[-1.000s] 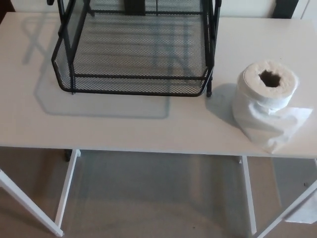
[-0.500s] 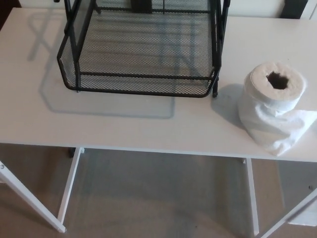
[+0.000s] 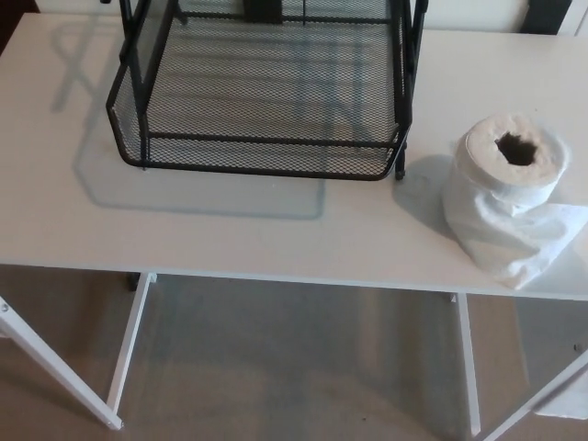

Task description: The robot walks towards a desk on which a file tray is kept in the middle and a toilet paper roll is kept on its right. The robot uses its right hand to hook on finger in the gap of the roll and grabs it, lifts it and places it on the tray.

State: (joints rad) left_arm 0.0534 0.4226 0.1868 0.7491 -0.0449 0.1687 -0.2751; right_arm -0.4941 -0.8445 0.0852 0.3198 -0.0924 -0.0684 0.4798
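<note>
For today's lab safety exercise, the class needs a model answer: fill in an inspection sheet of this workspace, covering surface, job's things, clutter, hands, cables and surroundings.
Surface: white desk, flat, bare apart from the two items below.
Job's things: black mesh tray at the middle rear, its lower shelf empty; paper roll to its right, standing on end with the core hole facing up, a loose sheet trailing toward the desk's front edge. Roll and tray stand apart.
Clutter: nothing seen.
Hands: nothing seen; neither hand is in view.
Cables: nothing seen.
Surroundings: white desk legs and grey floor below the desk.
</note>
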